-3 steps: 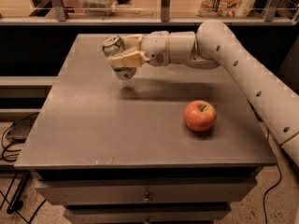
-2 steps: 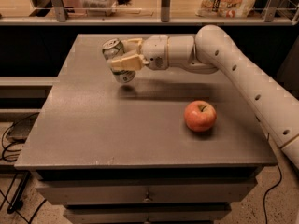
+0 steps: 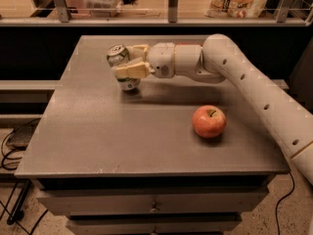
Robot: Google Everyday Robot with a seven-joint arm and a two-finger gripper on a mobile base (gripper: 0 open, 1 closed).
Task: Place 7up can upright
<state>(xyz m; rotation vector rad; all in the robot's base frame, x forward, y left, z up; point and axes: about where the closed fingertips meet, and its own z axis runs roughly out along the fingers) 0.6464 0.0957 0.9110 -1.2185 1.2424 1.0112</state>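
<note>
Gripper (image 3: 125, 61) sits in the upper left-centre of the frame, at the end of the white arm (image 3: 244, 82) that reaches in from the lower right edge. Its two cream fingers (image 3: 131, 70) are opening around the 7up can (image 3: 118, 56), one across the near side of the body and the other behind it, so the can is between them with no gap showing.

The can is inside the grip, not off to one side of it. Its long axis runs close to vertical but is tilted: the silver top leans toward the upper left of the frame, and the base points down and slightly right, just below the near finger. The base is very close to the grey table (image 3: 98, 131), with a dark shadow right under it. Whether it touches the surface I cannot tell.

That tilt is what the coming move turns on, by my reading. The wrist would need to roll the top back toward the right of the frame until the axis stands straight, and bring the base flat onto the table before letting go fully.

The apple (image 3: 209, 122) lies well apart, toward the lower right.
</note>
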